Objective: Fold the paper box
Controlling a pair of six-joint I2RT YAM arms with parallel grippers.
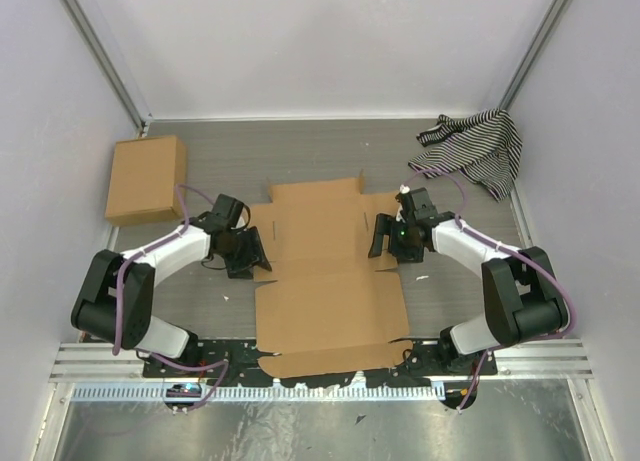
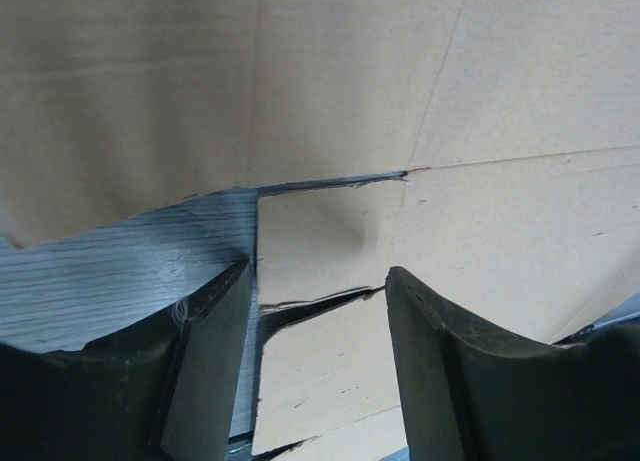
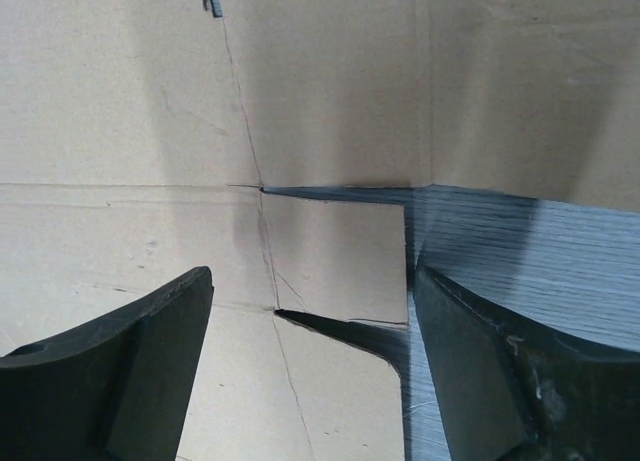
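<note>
The left arm (image 1: 165, 249) sat bent, elbow out at 9 o'clock, left gripper (image 1: 258, 253) aimed toward 3, jaws apart. The right arm (image 1: 470, 243) mirrored it, elbow at 3, right gripper (image 1: 381, 241) facing 9, jaws wide.

Grey wood-grain table (image 1: 330, 151), seen from above. The paper box (image 1: 325, 281), an unfolded die-cut sheet, is lying spread open at the centre, its near end reaching the table's near edge. A closed cardboard box (image 1: 146, 178) is sitting at far left. A striped cloth (image 1: 475, 151) is lying crumpled in the far right corner.
</note>
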